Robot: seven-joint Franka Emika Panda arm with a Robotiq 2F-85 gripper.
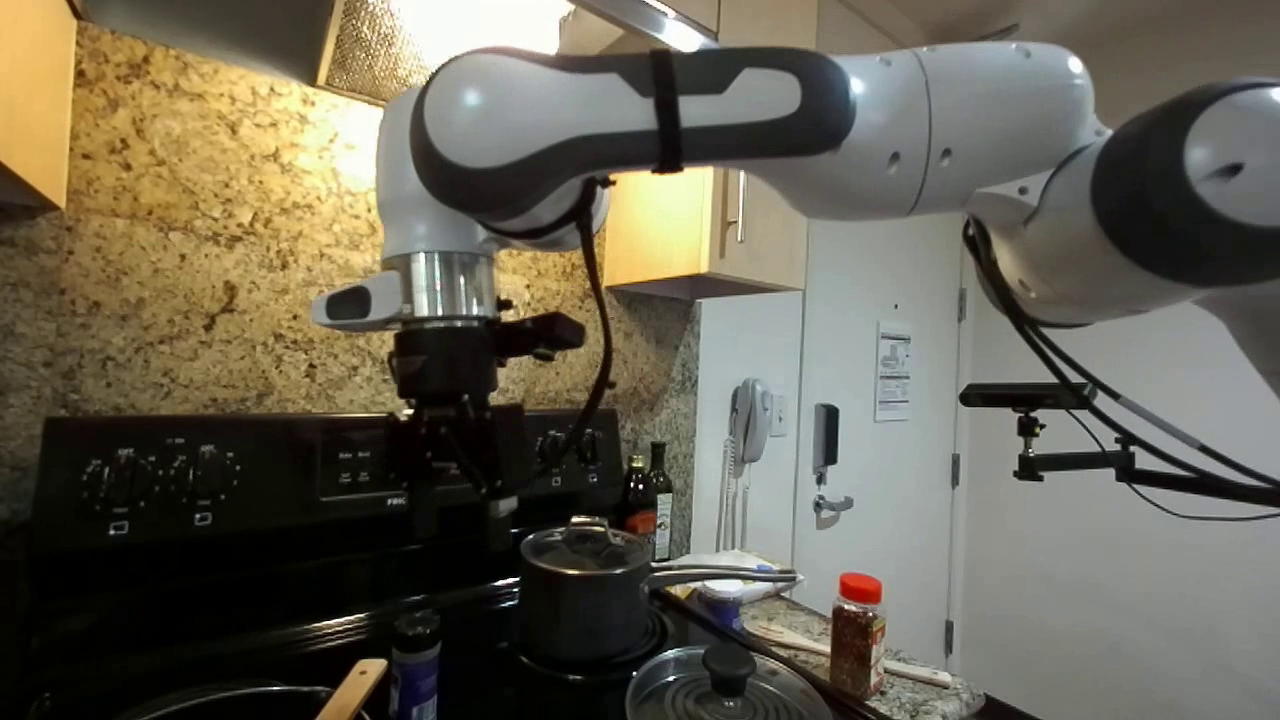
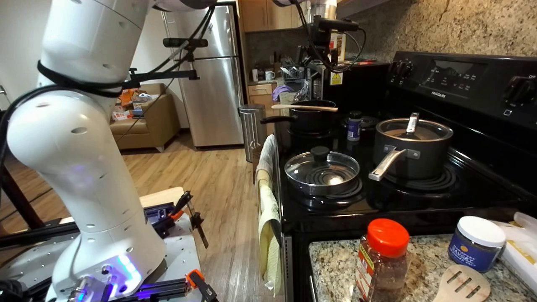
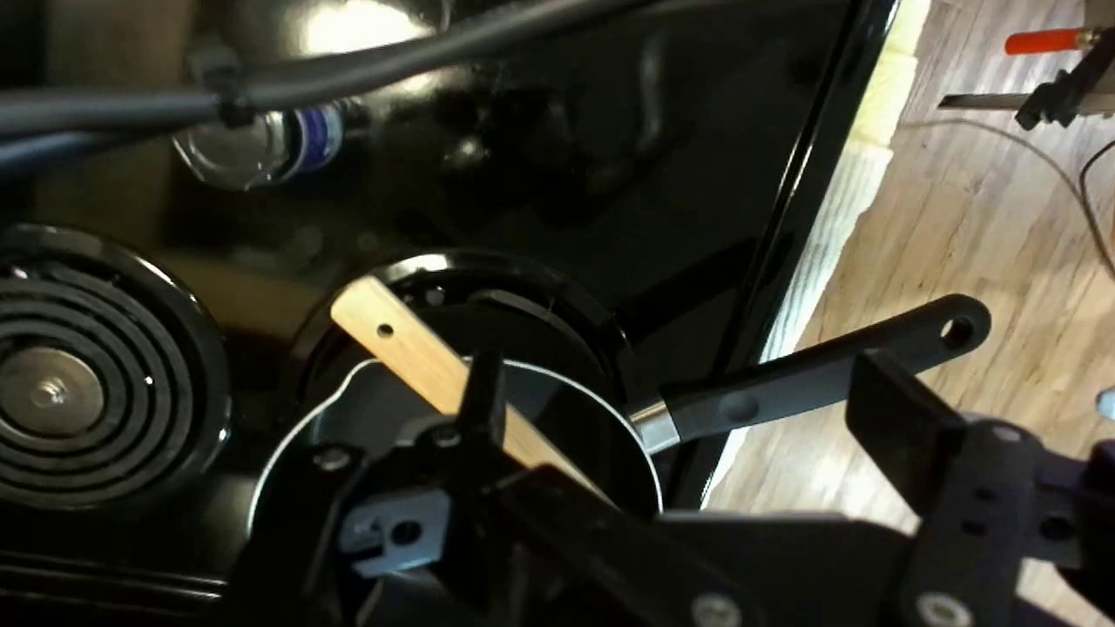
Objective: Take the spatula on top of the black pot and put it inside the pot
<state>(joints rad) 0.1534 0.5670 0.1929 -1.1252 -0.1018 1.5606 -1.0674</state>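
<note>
The spatula [image 2: 304, 108] lies across the top of the black pot [image 2: 311, 120] in an exterior view, with both ends beyond the rim. Its tan wooden handle end also shows at the bottom of an exterior view [image 1: 353, 690], beside the pot's dark rim [image 1: 230, 689]. In the wrist view the spatula handle [image 3: 402, 347] slants over the pot's rim [image 3: 600, 400]; its other end is hidden behind my gripper. My gripper [image 3: 684, 392] is open and empty, pointing down. In both exterior views the gripper [image 1: 462, 515] [image 2: 317, 57] is above the stove, apart from the spatula.
A purple-labelled bottle [image 2: 353, 129] stands close beside the black pot. A lidded pot [image 2: 413, 155] and a glass-lidded pan [image 2: 321, 176] occupy other burners. The black pot's handle [image 3: 801, 374] sticks out past the stove edge. A red-capped bottle [image 1: 858, 640] stands on the counter.
</note>
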